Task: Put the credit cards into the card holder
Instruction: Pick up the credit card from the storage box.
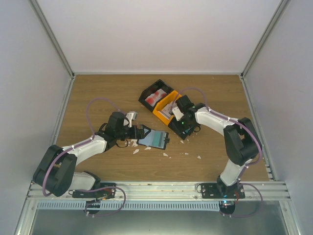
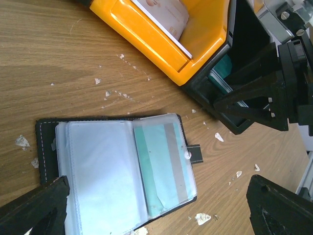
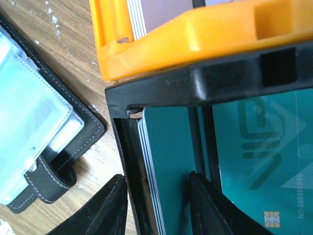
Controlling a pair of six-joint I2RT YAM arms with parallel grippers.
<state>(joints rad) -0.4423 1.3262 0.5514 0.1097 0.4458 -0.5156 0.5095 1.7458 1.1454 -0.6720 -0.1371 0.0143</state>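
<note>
**A:** Status, near to far?

**B:** Closest: left gripper (image 2: 156, 196) hangs over the card holder (image 2: 102, 166), jaws spread wide, pinching nothing. Holder lies open on the table (image 2: 58, 58), clear sleeves up, strap on the side toward the bins.

**A:** Anything loaded?

**B:** One teal card (image 2: 159, 166) sits in the sleeve on the strap side. The other sleeves look empty, but clear plastic makes that hard to confirm. White scraps (image 2: 202, 218) lie scattered around it; not ours.

**A:** Right side?

**B:** Right gripper (image 3: 156, 196) is at the near black bin (image 3: 195, 83), just beyond the holder. Jaws part spread, one finger outside the bin wall, the other inside over the teal stack (image 3: 244, 147). Nothing visibly clamped. Can't tell whether a tip touches the top card.

**A:** Further back?

**B:** Orange bin (image 2: 146, 39) sits against that black bin and holds pale cards (image 2: 166, 14). Behind it is the far black bin (image 1: 146, 95) with red-and-white cards (image 1: 157, 94).

**A:** Progress?

**B:** Early, by my read. One card in the holder, three lots not yet out of their bins. Counts aren't readable.

**A:** Next move?

**B:** Likely peel one teal card off the stack and carry it to an empty sleeve. The cards are thin and packed flat, so taking two at once is the risk.
</note>
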